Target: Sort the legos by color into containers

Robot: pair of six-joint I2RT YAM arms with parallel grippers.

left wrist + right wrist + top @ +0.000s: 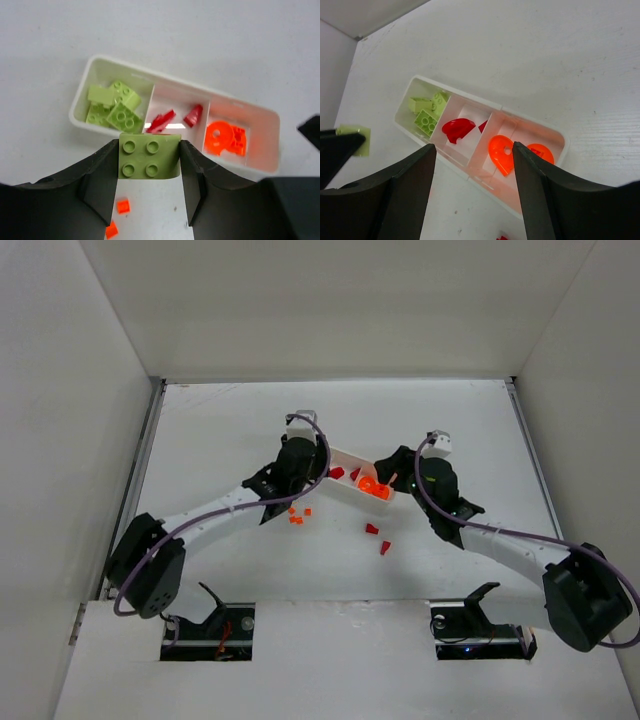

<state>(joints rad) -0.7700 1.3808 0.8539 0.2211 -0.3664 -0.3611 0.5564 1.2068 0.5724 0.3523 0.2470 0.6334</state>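
The white tray [340, 487] lies at the table's middle, between both grippers. Its left compartment holds yellow-green blocks [112, 102], the middle one red pieces [161, 120], the right one orange rounded pieces [222, 139]. My left gripper [300, 468] is shut on a yellow-green four-stud block [149, 156], held just at the tray's near rim [100, 127]. My right gripper [473, 147] is open and empty above the tray's right end, by the orange piece [501, 152]. Loose orange pieces [296, 514] and two red pieces [377, 537] lie on the table.
White walls enclose the table on the left, right and back. A metal rail [140, 480] runs along the left edge. Purple cables loop over both arms. Small orange pieces [123, 205] lie under the left gripper.
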